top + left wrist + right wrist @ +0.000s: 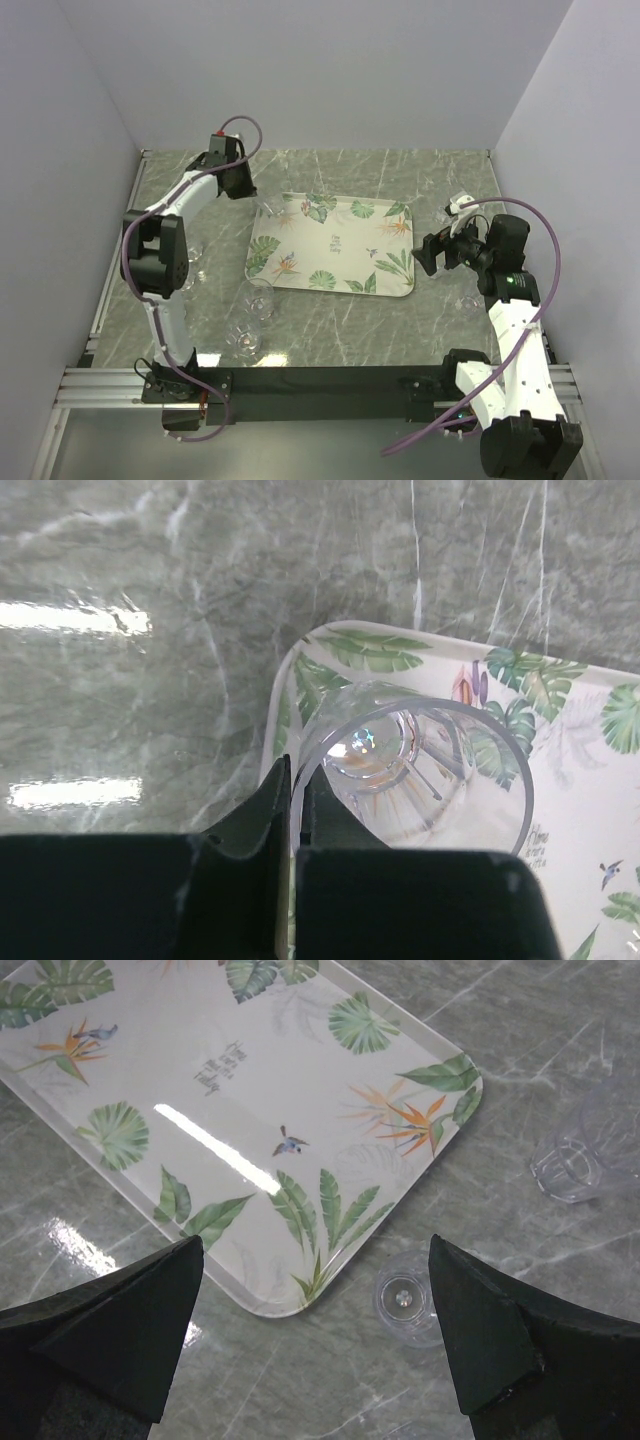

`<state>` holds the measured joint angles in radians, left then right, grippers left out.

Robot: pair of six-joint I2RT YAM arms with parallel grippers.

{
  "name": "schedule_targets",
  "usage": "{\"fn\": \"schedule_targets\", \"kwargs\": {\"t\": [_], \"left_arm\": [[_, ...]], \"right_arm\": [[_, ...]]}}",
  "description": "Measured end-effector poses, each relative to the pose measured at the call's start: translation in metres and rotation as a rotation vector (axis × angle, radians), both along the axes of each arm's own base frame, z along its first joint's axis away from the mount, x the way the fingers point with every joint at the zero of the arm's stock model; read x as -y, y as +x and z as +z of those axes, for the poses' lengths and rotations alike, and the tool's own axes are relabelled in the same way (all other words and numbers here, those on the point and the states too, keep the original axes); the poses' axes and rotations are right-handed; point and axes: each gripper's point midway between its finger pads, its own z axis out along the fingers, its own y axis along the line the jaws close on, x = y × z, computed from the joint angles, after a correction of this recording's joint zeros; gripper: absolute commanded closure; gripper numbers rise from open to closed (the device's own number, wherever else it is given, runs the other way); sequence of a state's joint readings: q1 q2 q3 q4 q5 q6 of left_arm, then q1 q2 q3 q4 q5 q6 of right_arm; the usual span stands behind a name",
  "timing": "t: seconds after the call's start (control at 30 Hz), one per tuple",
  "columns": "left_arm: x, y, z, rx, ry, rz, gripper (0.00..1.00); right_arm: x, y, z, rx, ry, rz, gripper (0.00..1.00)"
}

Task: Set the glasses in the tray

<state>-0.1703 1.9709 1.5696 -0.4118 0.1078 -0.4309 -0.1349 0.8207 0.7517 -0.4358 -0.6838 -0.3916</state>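
1. The grey-green marble table (400,170) carries the tray (320,250) at its centre, long side running left to right. No glass stands free inside the tray.

2. The left arm (175,200) reaches across to the tray's far-left corner. The right arm (510,290) stands off the tray's right edge.

3. Glasses:
   - The held glass (420,770) is upright over the tray's far-left corner, mouth toward the wrist camera. Whether its base touches the tray cannot be determined.
   - Two loose glasses (258,300) stand on the table near the tray's near-left corner.
   - The corner glass (405,1300) stands on the table just beside the tray's near-right corner.
   - The outer glass (585,1155) stands farther out, near the far-right corner.

4. The left gripper (297,800) is clamped on the held glass, one finger inside the rim and one outside, pinching the wall. This grip probably keeps the glass vertical for setting down. Judged step: lower and release.

5. The right gripper (312,1250) has its fingers spread wide and grips nothing. It hovers just off the middle of the tray's right edge, probably staged for the corner glass.
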Motion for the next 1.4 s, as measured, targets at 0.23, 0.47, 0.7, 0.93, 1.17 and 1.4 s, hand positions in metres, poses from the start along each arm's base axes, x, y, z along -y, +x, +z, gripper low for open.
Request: {"fn": "schedule_targets", "kwargs": {"t": [0.23,0.47,0.7,0.93,1.17,1.4], "left_arm": [[0.012,0.002,-0.016,-0.036,0.029,-0.02,0.99],[0.014,0.009,-0.021,-0.04,0.067,-0.023,0.91],[0.02,0.01,-0.019,-0.035,0.078,-0.035,0.57],[0.023,0.007,-0.008,-0.015,0.072,-0.042,0.3],[0.016,-0.026,0.074,0.148,0.04,-0.045,0.12],[-0.005,-0.098,0.152,0.383,0.014,-0.032,0.1]], "right_arm": [[0.0,0.0,-0.001,-0.002,0.0,-0.002,0.0],[0.001,0.001,-0.001,-0.004,0.0,-0.003,0.0],[0.001,0.001,-0.001,-0.001,-0.003,-0.002,0.0],[0.002,0.001,-0.001,0.006,-0.012,0.002,0.0],[-0.008,-0.004,0.0,0.02,0.0,0.078,0.0],[-0.047,-0.023,0.0,-0.016,-0.02,0.309,0.0]]}}
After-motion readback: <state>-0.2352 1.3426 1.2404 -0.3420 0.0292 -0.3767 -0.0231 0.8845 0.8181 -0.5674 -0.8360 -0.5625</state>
